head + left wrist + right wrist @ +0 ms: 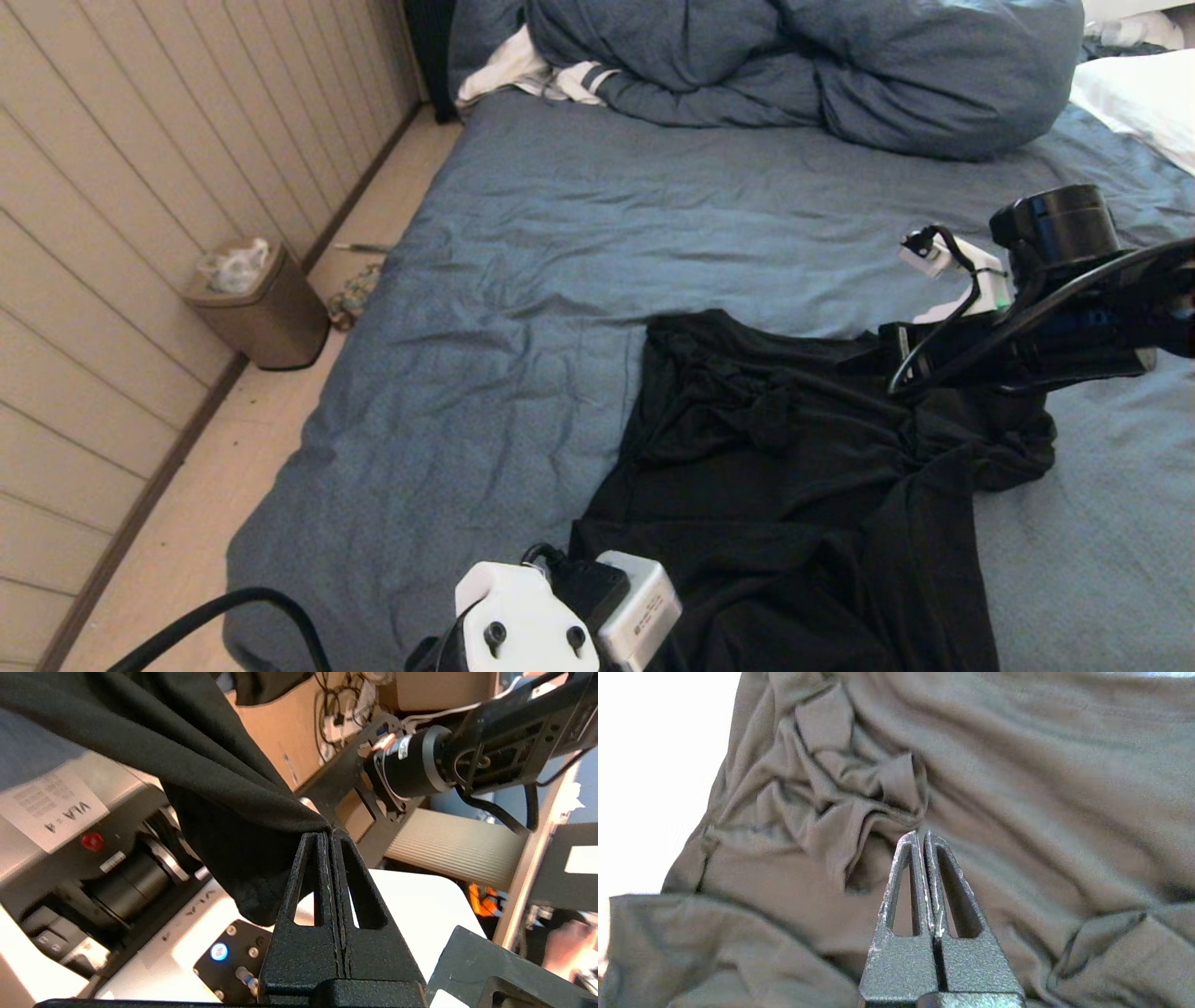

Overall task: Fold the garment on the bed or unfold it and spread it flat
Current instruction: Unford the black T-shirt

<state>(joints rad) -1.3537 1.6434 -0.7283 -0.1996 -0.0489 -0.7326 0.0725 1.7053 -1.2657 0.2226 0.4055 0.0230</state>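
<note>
**Task status: T-shirt partly spread, one corner gripped**

The black T-shirt (803,467) is located on the near right part of the bed (523,280), plain side up, on the slate-blue sheet; no print is visible. The lower body of the T-shirt is laid fairly smooth toward the near edge; the upper part is bunched into a knot of folds near its middle, and one sleeve is crumpled at the right.

The left gripper (327,833) is closed on a hem corner of the T-shirt, with cloth drawn taut from the fingertips; this corner is held off the near edge of the bed, above the robot's own base. The right gripper (920,835) is closed, with its tips at the bunched fabric; a pinch of cloth is judged probable, but this cannot be confirmed.

Progress is judged to be early to middling; remaining work: the bunched centre is to be pulled out, the sleeve flattened, and the gripped corner laid down.

The blue duvet (803,65) and white pillow (1139,103) lie side by side at the far end.
</note>
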